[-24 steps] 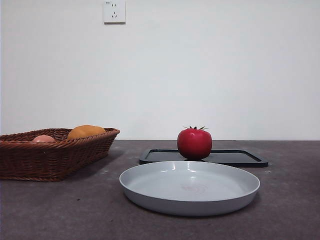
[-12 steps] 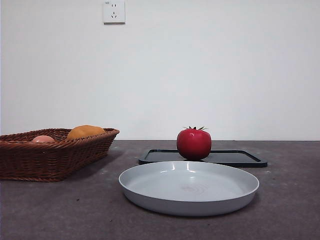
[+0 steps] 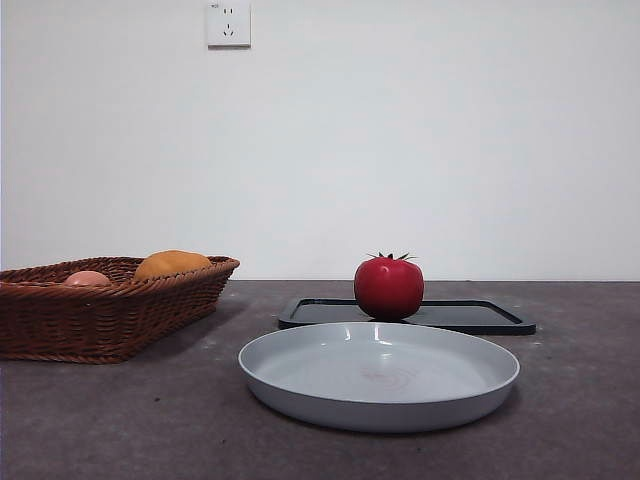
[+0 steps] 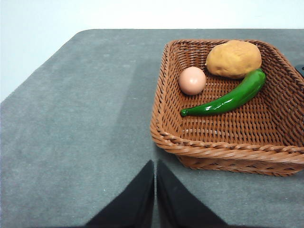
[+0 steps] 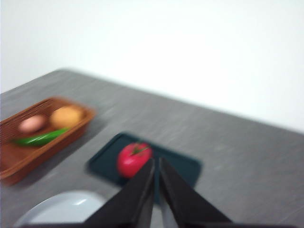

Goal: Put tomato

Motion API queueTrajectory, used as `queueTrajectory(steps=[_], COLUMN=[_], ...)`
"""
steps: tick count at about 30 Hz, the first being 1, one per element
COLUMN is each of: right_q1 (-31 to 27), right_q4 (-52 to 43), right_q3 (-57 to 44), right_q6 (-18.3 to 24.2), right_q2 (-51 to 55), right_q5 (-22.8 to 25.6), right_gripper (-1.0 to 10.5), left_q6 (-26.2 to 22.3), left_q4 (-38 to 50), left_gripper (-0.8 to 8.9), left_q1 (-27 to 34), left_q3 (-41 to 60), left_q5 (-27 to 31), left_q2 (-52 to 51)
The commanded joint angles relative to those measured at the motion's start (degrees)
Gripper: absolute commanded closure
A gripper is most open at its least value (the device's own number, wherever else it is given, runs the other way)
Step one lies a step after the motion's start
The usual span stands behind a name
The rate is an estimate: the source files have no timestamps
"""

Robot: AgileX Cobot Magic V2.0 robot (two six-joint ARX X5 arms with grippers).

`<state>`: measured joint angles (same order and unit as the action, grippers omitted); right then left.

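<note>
The tomato (image 3: pixel 388 286), glossy red with a dark green calyx, sits on a flat black tray (image 3: pixel 480 317) behind a grey plate (image 3: pixel 378 374). The blurred right wrist view shows the tomato (image 5: pixel 133 159) on that tray (image 5: pixel 187 168), just beyond my right gripper (image 5: pixel 156 164), which is shut, empty and well above the table. My left gripper (image 4: pixel 155 166) is shut and empty too, hovering over bare table beside the wicker basket (image 4: pixel 223 147). Neither arm shows in the front view.
The wicker basket (image 3: pixel 100 305) stands at the left and holds an orange-yellow fruit (image 4: pixel 233 58), a small pale pinkish fruit (image 4: pixel 192 80) and a green pepper (image 4: pixel 228 99). A wall with a socket (image 3: pixel 228 22) rises behind the table.
Nothing on the table has moved in the front view; the blur in the right wrist view suggests that arm is in motion.
</note>
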<state>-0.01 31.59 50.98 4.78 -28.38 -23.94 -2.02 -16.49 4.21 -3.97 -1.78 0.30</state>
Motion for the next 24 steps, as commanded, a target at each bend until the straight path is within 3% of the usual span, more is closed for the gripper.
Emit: queueTrajectory(steps=[1, 4, 8, 13, 18, 24], right_q1=[-1.9, -2.9, -2.6, -1.8, -1.1, -1.1], right_q4=[-8.9, -17.0, -25.3, -28.5, -28.6, -28.9], right_q3=[-8.9, -18.4, -28.6, -37.7, -43.8, -48.9], right_q6=[0.8, 0.8, -1.4, -3.5, -5.0, -6.3], right_q2=[4.5, 9.9, 15.9, 22.2, 26.4, 28.2], right_q5=[0.0, 1.6, 9.0, 15.6, 18.5, 18.5], right_gripper=[9.4, 9.4, 9.4, 9.4, 9.4, 9.4], left_q6=[0.0, 0.0, 0.0, 0.0, 0.0, 0.0], left_q4=[-0.6, -0.6, -0.6, -0.6, -0.6, -0.6], left_gripper=[8.06, 8.06, 8.06, 8.06, 8.06, 8.06], left_q1=[-0.1, -0.1, -0.1, -0.1, -0.1, -0.1], left_q3=[1.1, 1.1, 1.1, 1.1, 1.1, 1.1], left_q5=[-0.1, -0.1, -0.1, -0.1, -0.1, -0.1], left_q2=[-0.1, -0.1, -0.1, -0.1, -0.1, -0.1])
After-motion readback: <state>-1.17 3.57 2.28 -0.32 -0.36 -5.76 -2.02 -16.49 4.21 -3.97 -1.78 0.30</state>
